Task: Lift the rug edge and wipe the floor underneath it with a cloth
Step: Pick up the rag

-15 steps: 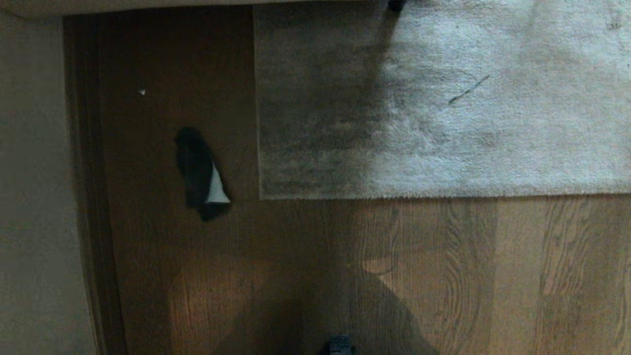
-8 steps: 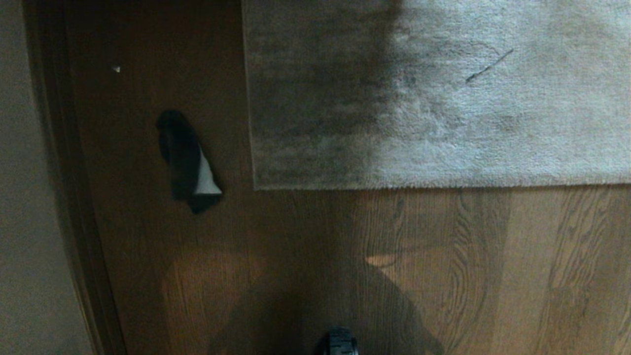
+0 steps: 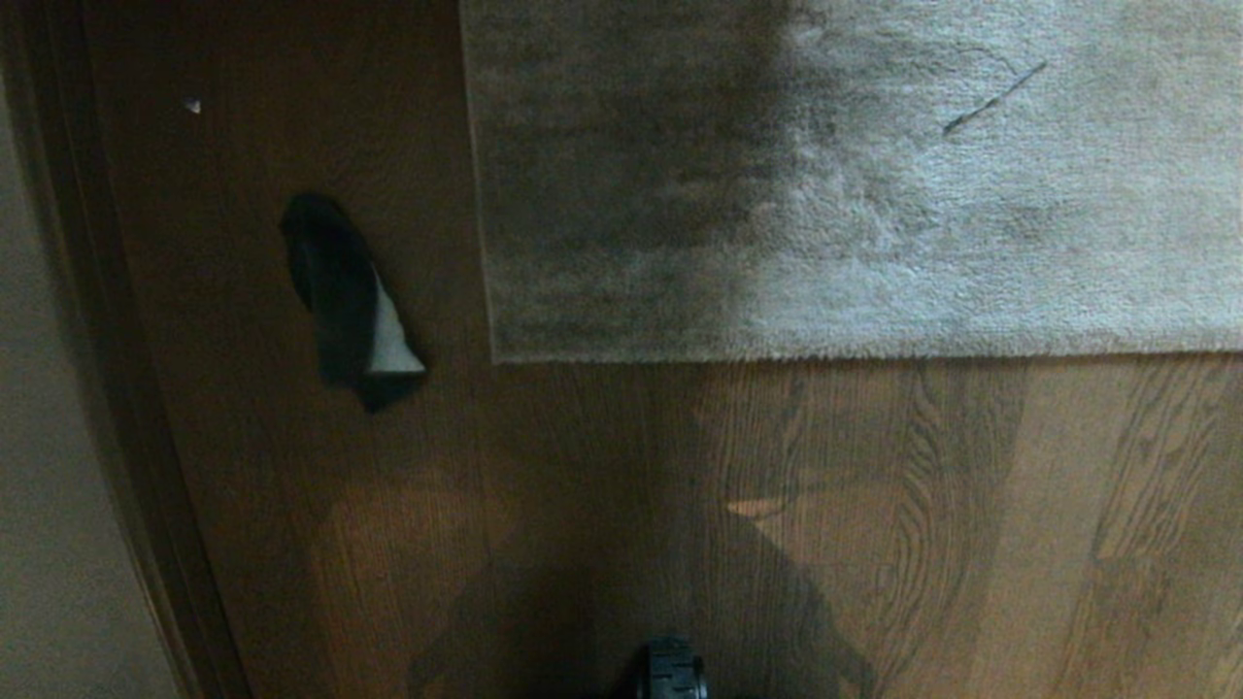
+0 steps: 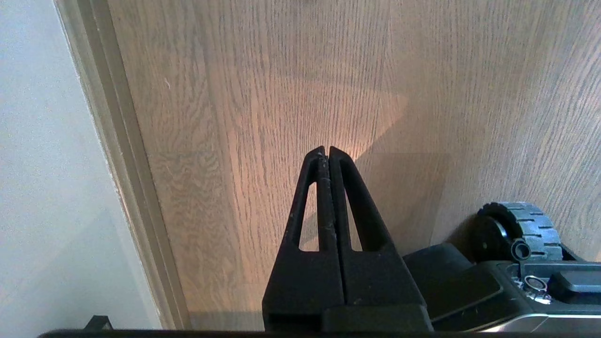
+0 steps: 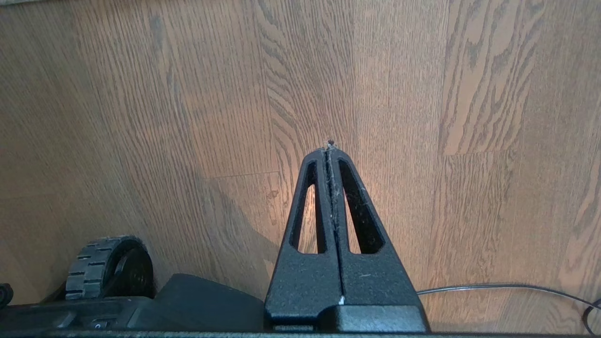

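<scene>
A grey plush rug (image 3: 855,184) lies flat on the wooden floor (image 3: 874,524), its near edge (image 3: 825,357) straight and its corner (image 3: 495,357) square. Left of that corner the cloth (image 3: 352,303) lies crumpled on the floor, mostly dark with a pale patch showing. Neither arm appears in the head view. My left gripper (image 4: 325,149) hangs shut and empty over bare floor (image 4: 263,103) near the wall. The right gripper (image 5: 330,146) is also shut, with only lint on its tips, above bare planks (image 5: 385,84).
A pale wall (image 3: 39,437) with a dark skirting board (image 3: 126,417) runs along the left. A base wheel (image 3: 670,670) shows at the bottom of the head view, another wheel (image 4: 521,230) beside the left gripper. A thin cable (image 5: 507,286) lies on the floor by the right gripper.
The head view has tilted: rug, cloth and wall have all slid up and left in the picture together. Nothing on the floor has itself moved.
</scene>
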Robot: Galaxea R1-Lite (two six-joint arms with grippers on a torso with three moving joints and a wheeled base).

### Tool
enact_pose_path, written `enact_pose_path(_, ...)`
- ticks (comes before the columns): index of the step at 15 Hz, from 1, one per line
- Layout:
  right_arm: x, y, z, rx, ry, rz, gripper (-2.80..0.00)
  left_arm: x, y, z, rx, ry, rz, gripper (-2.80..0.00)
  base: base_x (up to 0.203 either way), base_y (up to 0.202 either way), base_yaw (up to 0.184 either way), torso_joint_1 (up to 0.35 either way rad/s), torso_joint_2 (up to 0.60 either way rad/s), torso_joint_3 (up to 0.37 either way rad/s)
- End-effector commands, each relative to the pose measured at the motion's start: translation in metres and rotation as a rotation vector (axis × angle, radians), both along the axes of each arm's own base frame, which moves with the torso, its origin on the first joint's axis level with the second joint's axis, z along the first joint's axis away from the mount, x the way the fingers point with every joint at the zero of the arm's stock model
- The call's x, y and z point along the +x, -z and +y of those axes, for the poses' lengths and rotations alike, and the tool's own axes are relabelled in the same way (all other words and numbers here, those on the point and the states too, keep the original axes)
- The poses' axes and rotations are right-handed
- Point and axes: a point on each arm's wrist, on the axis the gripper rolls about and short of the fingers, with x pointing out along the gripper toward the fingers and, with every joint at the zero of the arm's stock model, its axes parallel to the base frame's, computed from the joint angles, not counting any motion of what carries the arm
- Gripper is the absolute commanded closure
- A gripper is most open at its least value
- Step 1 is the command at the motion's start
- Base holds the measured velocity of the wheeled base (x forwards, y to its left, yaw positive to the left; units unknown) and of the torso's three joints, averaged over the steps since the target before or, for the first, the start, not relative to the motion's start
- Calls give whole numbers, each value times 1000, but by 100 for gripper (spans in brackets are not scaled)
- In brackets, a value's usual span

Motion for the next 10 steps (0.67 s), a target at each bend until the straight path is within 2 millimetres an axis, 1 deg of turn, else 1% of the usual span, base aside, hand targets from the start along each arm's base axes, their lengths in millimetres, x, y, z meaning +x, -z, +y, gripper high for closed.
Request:
enact_pose_path(1,0,0,0,0,-1,-1,0,0,0,0,0,0,-1,0,0,0,0,0,0,0)
enact_pose_path(10,0,0,0,0,-1,-1,0,0,0,0,0,0,1,0,0,0,0,0,0,0)
